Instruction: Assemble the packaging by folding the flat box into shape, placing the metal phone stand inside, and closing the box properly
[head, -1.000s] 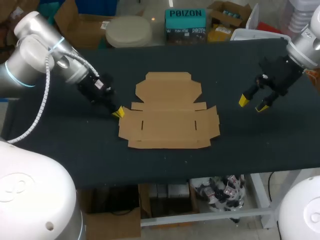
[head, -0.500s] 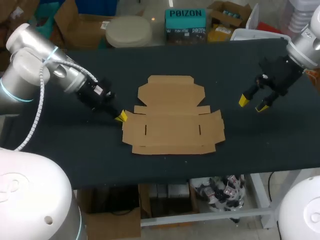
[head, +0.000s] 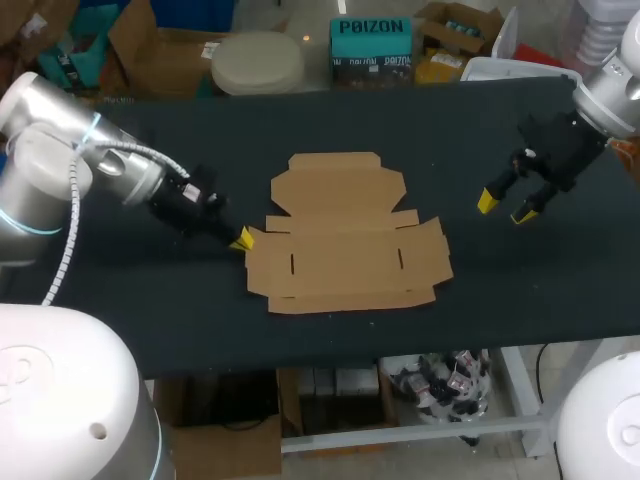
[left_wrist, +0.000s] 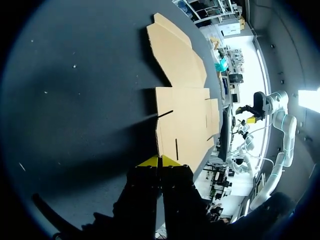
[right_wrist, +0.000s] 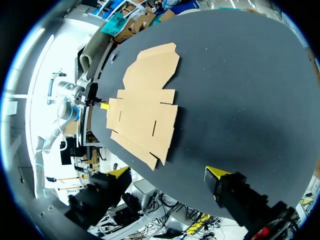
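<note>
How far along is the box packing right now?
Nothing looks done: the flat box lies unfolded. In hand: the shut left gripper sits at its left edge; the right gripper hangs open, apart. Left: folding, loading the phone stand, which is not in view, and closing.

A black table (head: 480, 290) carries one flat cardboard box (head: 345, 245) (unfolded, near its middle).

This looks like a robotics lab: a left arm (head: 55, 160) and a right arm (head: 612, 95) stand over a black-covered bench (head: 520, 290) that carries a flat cardboard box (head: 345, 262).
</note>
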